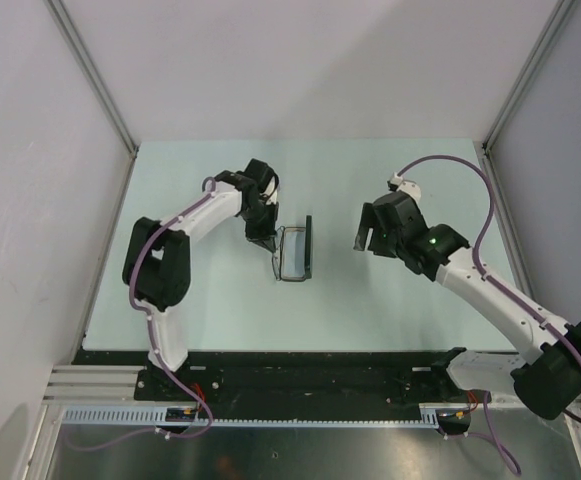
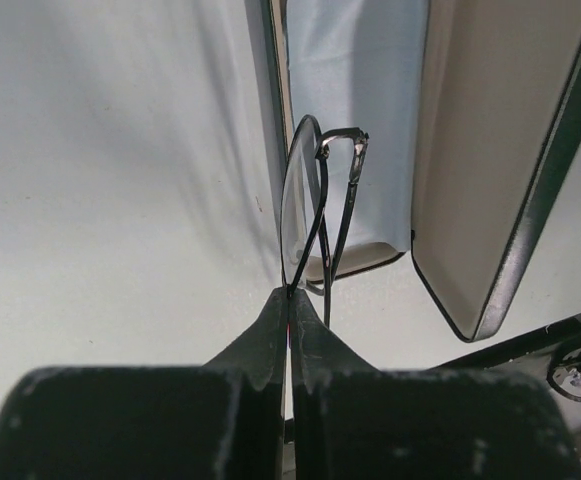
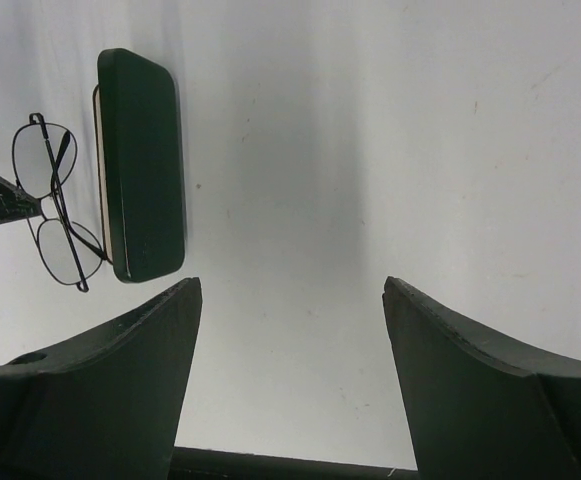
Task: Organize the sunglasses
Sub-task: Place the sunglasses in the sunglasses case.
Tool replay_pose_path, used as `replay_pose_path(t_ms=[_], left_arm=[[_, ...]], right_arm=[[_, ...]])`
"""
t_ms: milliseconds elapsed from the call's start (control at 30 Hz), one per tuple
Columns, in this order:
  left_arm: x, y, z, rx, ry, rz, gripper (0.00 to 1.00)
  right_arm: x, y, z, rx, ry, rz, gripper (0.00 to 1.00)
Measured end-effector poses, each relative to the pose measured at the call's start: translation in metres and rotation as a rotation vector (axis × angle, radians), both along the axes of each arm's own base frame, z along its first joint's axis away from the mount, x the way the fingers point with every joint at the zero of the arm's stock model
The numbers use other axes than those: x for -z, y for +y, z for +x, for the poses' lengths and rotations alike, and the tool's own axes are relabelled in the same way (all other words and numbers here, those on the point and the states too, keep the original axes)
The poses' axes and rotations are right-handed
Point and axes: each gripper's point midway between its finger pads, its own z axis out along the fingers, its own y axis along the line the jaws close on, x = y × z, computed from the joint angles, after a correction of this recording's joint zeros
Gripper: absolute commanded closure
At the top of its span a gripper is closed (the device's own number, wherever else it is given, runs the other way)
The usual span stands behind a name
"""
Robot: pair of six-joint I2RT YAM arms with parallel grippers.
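The sunglasses (image 2: 318, 195) are thin dark wire-frame glasses, pinched at the bridge by my left gripper (image 2: 290, 292), which is shut on them. They hang over the left edge of the open dark green case (image 1: 300, 255). A pale blue cloth (image 2: 355, 120) lies in the case's tray, and the lid (image 2: 490, 170) stands open to the right. In the right wrist view the sunglasses (image 3: 55, 200) show left of the lid's dark back (image 3: 140, 165). My right gripper (image 3: 290, 300) is open and empty, right of the case in the top view (image 1: 366, 234).
The pale table (image 1: 390, 300) is walled by grey panels at the back and both sides. A black rail (image 1: 300, 365) with the arm bases runs along the near edge.
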Motion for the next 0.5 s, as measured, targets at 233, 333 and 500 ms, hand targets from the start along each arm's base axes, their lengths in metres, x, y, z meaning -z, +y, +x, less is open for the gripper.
replay_pose_path(t_ms=[233, 333, 500], left_arm=[[0.003, -0.003, 0.005, 0.006, 0.037, 0.014, 1.0], [0.0, -0.008, 0.01, 0.009, 0.034, 0.001, 0.99], [-0.008, -0.012, 0.017, 0.01, 0.021, -0.01, 1.0]], right_arm=[[0.005, -0.009, -0.007, 0.009, -0.003, 0.032, 0.22], [0.01, -0.013, -0.009, 0.013, 0.006, 0.034, 0.22], [0.014, -0.02, -0.011, 0.025, 0.01, 0.044, 0.22]])
